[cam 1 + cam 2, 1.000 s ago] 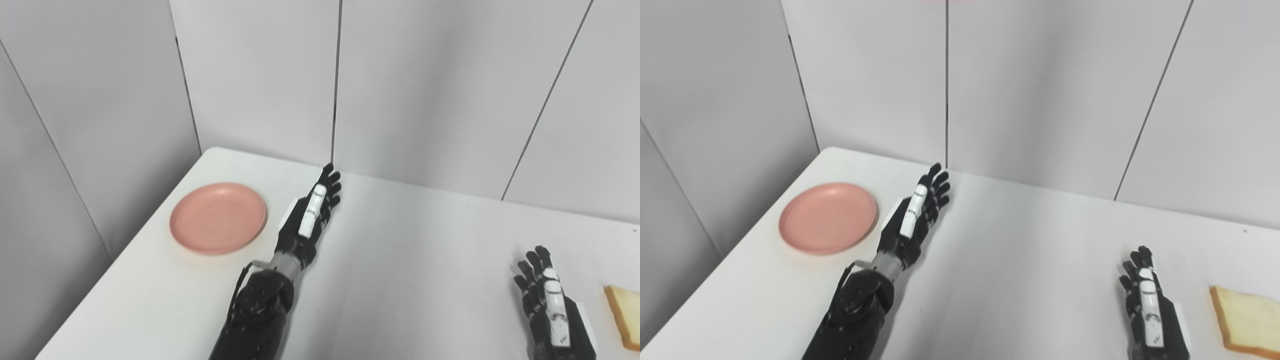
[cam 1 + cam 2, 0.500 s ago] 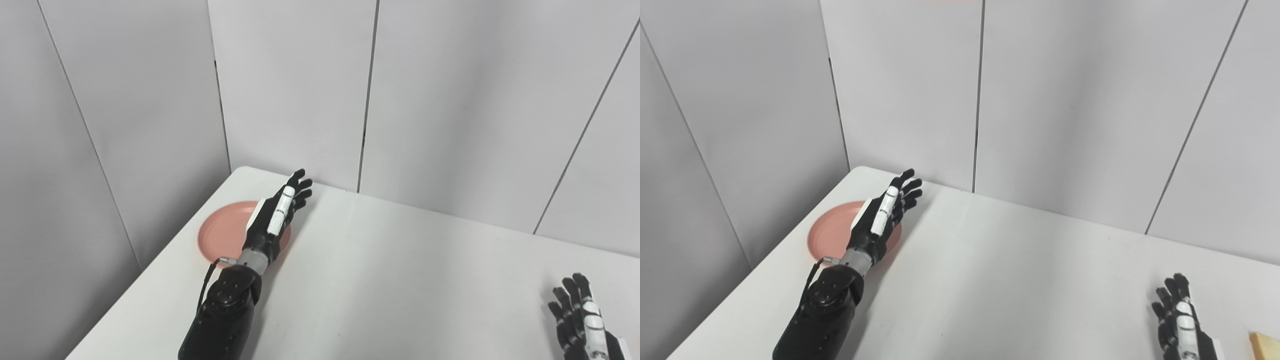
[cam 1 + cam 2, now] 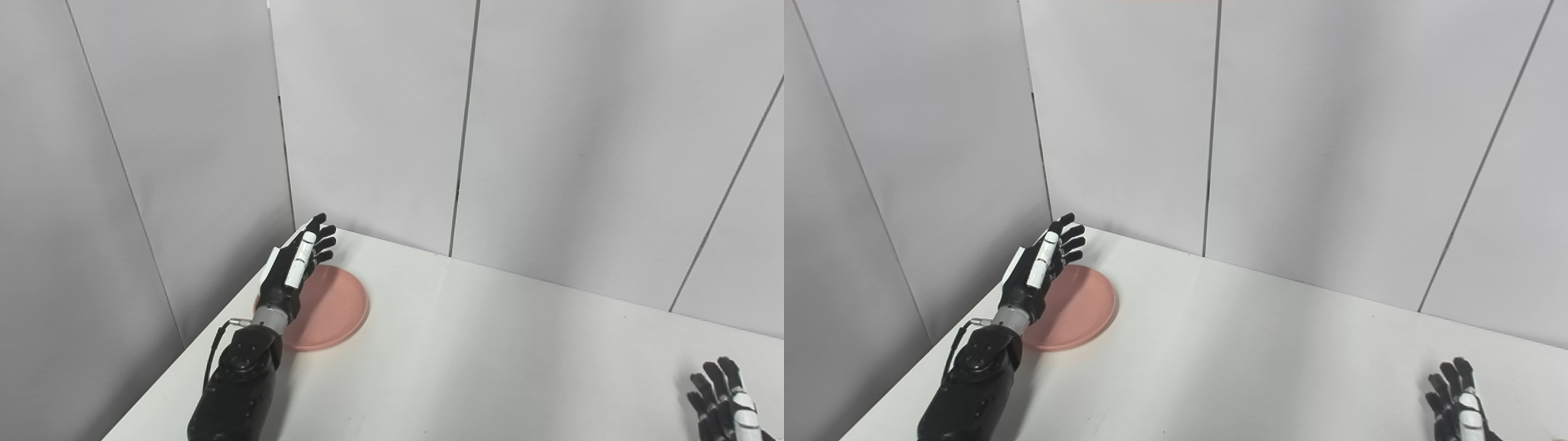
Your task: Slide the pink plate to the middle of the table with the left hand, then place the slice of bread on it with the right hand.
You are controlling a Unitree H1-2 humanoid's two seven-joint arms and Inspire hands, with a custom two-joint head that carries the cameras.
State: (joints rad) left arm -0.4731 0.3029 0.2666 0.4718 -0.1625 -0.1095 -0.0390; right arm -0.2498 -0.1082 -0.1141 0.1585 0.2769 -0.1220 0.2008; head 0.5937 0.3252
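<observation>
Left eye view: left hand (image 3: 294,269) over the pink plate (image 3: 327,306) at the table's (image 3: 490,367) far left corner, fingers spread, holding nothing. Right hand (image 3: 1458,404) low right, fingers apart. Bread out of sight.

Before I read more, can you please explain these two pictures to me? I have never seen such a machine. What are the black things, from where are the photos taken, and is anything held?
The black things are the two arms of a humanoid robot, each ending in a hand with fingers. Both pictures come from two cameras side by side on its head, so they show one scene from slightly different places. The robot stands at a white table with grey wall panels behind. On the table lies a pink plate, near the far left corner. The left hand is open, at the plate's left side, holding nothing. The right hand is open too, low at the bottom right edge. No bread shows in these pictures.
</observation>
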